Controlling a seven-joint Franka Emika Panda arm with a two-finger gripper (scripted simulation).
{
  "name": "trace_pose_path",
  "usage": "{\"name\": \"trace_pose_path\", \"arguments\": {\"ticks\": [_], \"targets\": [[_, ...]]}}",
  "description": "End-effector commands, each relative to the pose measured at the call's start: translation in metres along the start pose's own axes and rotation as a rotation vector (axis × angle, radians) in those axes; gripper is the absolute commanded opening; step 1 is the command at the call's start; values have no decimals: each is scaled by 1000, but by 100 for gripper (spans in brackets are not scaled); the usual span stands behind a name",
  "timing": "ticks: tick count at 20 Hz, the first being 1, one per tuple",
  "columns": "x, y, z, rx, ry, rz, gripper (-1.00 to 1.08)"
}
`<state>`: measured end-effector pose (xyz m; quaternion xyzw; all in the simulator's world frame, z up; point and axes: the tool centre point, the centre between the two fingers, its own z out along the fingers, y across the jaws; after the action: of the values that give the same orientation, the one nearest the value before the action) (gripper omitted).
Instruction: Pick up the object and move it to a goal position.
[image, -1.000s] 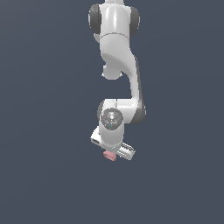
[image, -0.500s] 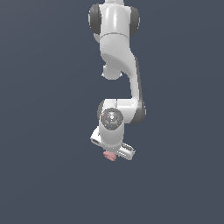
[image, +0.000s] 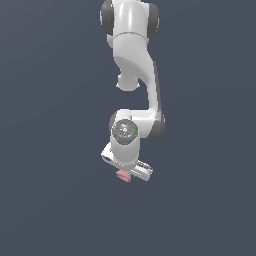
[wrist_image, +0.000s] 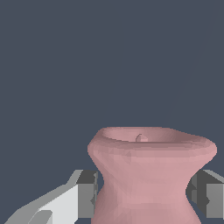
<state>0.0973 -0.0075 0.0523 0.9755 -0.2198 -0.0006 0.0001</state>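
Note:
The object (wrist_image: 148, 175) is a small matte pink spool with a flared rim and a narrow waist. It takes up the lower part of the wrist view, with a grey finger pressed against its waist on each side. My gripper (wrist_image: 144, 194) is shut on it. In the exterior view the object (image: 123, 176) peeks out as a pink spot under the white hand, and my gripper (image: 126, 172) itself is partly hidden by the wrist. The fingertips cannot be seen from there.
The white arm (image: 134, 75) comes down from the top of the exterior view. Around it is a plain dark grey-blue background with no other objects or edges showing.

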Motion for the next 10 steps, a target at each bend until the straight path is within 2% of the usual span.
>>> {"name": "trace_pose_path", "arguments": {"ticks": [1, 10], "targets": [[-1, 6, -9, 0, 1, 1, -100], [-8, 50, -66, 1, 1, 1, -100]]}}
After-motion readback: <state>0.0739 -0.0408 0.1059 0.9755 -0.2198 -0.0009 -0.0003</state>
